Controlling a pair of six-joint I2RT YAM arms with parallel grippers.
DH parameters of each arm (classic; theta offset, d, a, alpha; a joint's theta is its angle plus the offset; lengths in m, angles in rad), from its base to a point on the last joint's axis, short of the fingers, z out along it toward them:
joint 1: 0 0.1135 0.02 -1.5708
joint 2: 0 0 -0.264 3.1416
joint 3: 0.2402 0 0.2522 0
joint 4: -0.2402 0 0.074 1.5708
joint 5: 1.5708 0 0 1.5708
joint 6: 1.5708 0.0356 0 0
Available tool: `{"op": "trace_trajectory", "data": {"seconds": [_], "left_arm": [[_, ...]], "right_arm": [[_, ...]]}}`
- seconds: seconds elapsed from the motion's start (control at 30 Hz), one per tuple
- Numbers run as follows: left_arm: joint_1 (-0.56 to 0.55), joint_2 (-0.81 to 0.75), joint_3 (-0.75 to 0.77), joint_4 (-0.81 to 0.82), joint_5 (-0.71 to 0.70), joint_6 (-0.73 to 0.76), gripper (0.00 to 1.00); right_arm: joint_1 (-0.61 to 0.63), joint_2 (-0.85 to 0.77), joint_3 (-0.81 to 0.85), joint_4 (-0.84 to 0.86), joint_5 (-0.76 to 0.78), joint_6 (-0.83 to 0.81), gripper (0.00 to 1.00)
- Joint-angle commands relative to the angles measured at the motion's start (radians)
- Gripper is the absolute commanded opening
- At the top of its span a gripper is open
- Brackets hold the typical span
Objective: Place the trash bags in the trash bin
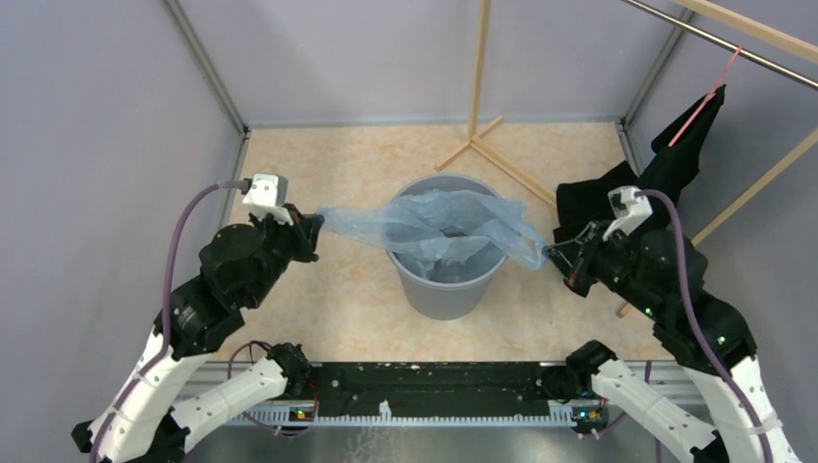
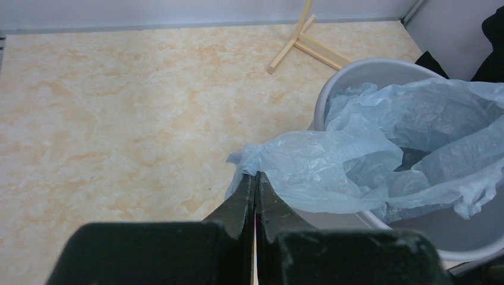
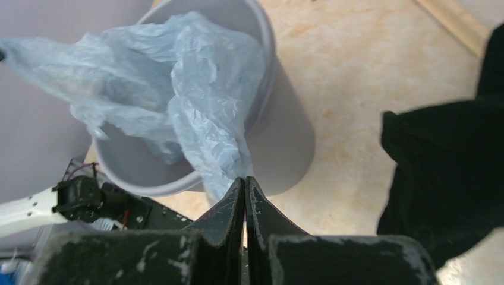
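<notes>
The light-blue trash bag [image 1: 424,224] is stretched across the mouth of the round grey trash bin [image 1: 446,289] in the middle of the floor, its middle sagging inside. My left gripper [image 1: 316,226] is shut on the bag's left edge, just left of the bin. My right gripper [image 1: 552,253] is shut on the bag's right edge, just right of the bin. In the left wrist view my gripper [image 2: 257,176] pinches the film [image 2: 321,160] beside the bin rim [image 2: 356,68]. In the right wrist view my gripper [image 3: 245,179] pinches the bag [image 3: 202,113] hanging over the bin's side [image 3: 285,142].
A black cloth garment [image 1: 666,174] hangs from a rail at the right, close behind my right arm; it also shows in the right wrist view [image 3: 446,172]. A wooden stand [image 1: 477,135] rises behind the bin. Grey walls enclose the marbled floor [image 1: 318,164].
</notes>
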Motion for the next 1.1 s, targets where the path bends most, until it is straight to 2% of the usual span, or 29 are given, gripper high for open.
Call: {"op": "trace_trajectory", "data": {"seconds": [0.0,0.2,0.4,0.5,0.57,0.67,0.73,0.8,0.87,0.93,1.07], "left_arm": [[-0.001,-0.035,-0.024,-0.016,-0.029,-0.013,0.0],[-0.001,-0.098,-0.07,-0.052,0.025,-0.073,0.0],[-0.001,-0.149,-0.115,-0.079,0.089,-0.101,0.0],[-0.001,-0.165,-0.161,-0.076,0.124,-0.131,0.0],[-0.001,-0.173,-0.178,-0.072,0.138,-0.146,0.0],[-0.001,-0.178,-0.177,-0.045,0.15,-0.147,0.0],[-0.001,-0.169,-0.169,-0.04,0.149,-0.142,0.0],[-0.001,-0.159,-0.161,-0.047,0.141,-0.137,0.0],[-0.001,-0.153,-0.157,-0.055,0.132,-0.137,0.0],[-0.002,-0.153,-0.154,-0.057,0.132,-0.14,0.0],[-0.001,-0.148,-0.146,-0.062,0.122,-0.144,0.0]], "right_arm": [[-0.006,-0.025,0.082,-0.203,0.213,0.026,0.0],[-0.006,-0.083,0.042,-0.299,0.16,0.126,0.0],[-0.006,-0.128,0.07,-0.477,0.382,0.311,0.0],[-0.007,-0.177,0.039,-0.474,0.401,0.394,0.0],[-0.005,-0.216,-0.006,-0.397,0.314,0.356,0.0],[-0.006,-0.225,-0.083,-0.132,-0.052,0.199,0.24],[-0.007,-0.208,-0.126,0.028,-0.256,0.163,0.42],[-0.006,-0.198,-0.136,0.119,-0.286,0.141,0.61],[-0.007,-0.157,-0.106,0.149,-0.261,0.101,0.75],[-0.006,-0.089,-0.069,0.162,-0.243,0.072,0.82],[-0.007,-0.007,-0.048,0.253,-0.204,0.076,0.86]]}}
